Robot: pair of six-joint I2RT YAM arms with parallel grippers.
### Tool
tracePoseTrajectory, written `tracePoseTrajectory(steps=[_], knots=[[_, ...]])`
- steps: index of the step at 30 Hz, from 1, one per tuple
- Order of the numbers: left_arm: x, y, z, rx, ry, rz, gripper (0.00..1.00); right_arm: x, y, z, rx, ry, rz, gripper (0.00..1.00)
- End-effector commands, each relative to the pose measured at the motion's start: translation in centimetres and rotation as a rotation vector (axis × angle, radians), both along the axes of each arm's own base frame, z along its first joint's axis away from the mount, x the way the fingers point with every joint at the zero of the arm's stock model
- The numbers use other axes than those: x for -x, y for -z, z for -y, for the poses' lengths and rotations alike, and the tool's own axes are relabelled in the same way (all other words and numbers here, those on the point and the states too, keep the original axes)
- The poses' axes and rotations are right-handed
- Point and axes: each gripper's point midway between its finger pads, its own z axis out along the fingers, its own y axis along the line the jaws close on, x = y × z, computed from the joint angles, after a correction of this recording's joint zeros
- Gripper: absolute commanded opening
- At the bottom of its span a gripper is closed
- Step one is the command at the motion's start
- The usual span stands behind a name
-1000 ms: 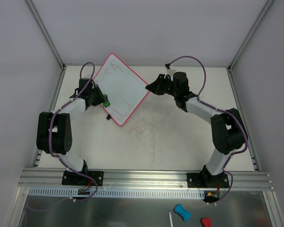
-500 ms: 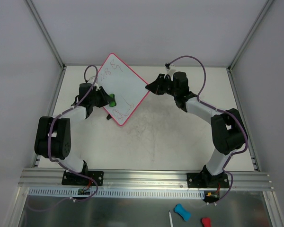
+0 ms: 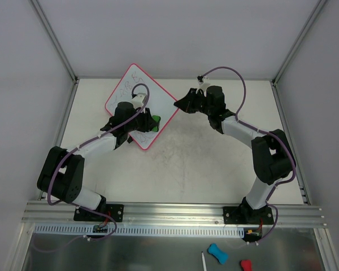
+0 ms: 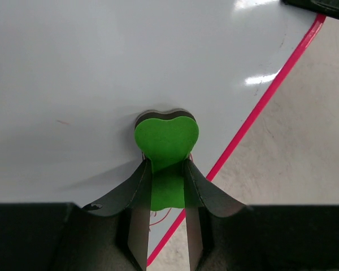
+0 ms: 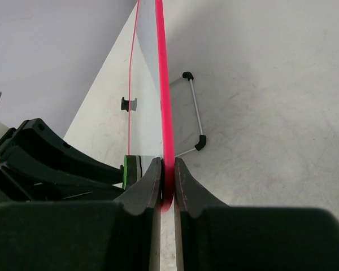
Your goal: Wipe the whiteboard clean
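Observation:
The whiteboard (image 3: 137, 93) is a white square with a pink-red rim, turned like a diamond at the back of the table, with thin scribbles near its top and left. My left gripper (image 3: 151, 123) is shut on a green heart-shaped eraser (image 4: 166, 141), pressed flat on the board near its lower right edge (image 4: 254, 113). My right gripper (image 3: 179, 104) is shut on the board's right corner; in the right wrist view the pink rim (image 5: 161, 90) runs edge-on between the fingers. The eraser also shows there (image 5: 126, 171).
A thin wire stand with black tips (image 5: 193, 118) lies on the table beside the board. Cage posts and grey walls close in the table at left, right and back. Small blue and red objects (image 3: 217, 253) lie below the front rail.
My left gripper has swept the eraser from the board's left edge across to its lower right part. The scribbles near the bottom corner are not all gone. The right arm has not moved.

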Motion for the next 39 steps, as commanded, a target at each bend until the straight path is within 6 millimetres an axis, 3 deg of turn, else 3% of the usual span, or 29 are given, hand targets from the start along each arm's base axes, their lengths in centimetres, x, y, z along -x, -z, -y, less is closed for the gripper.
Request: tracePoseTrajectory(steps=[1, 11, 19, 24, 29, 32, 39], knots=[[1.8, 2.0, 1.7, -0.093, 0.093, -0.042, 0.00, 3.3, 0.0, -3.4, 0.000, -0.166, -0.004, 0.00], [1.7, 1.4, 2.4, -0.180, 0.084, 0.006, 0.00, 3.5, 0.0, -3.5, -0.003, -0.168, -0.005, 0.00], [1.0, -1.5, 3.6, -0.119, 0.067, 0.041, 0.00, 3.5, 0.0, -3.4, -0.004, -0.166, -0.005, 0.00], [0.0, -3.2, 3.1, -0.106, 0.003, 0.072, 0.00, 3.6, 0.2, -3.5, -0.002, -0.168, -0.009, 0.00], [-1.1, -4.0, 0.9, -0.079, -0.069, 0.068, 0.00, 3.6, 0.3, -3.4, -0.002, -0.163, -0.012, 0.00], [-1.4, -3.5, -1.2, -0.054, -0.108, 0.035, 0.00, 3.6, 0.4, -3.5, -0.005, -0.163, -0.015, 0.00], [-1.3, 0.2, -6.7, 0.017, -0.283, -0.110, 0.00, 3.6, 0.2, -3.6, -0.017, -0.163, -0.018, 0.04]])
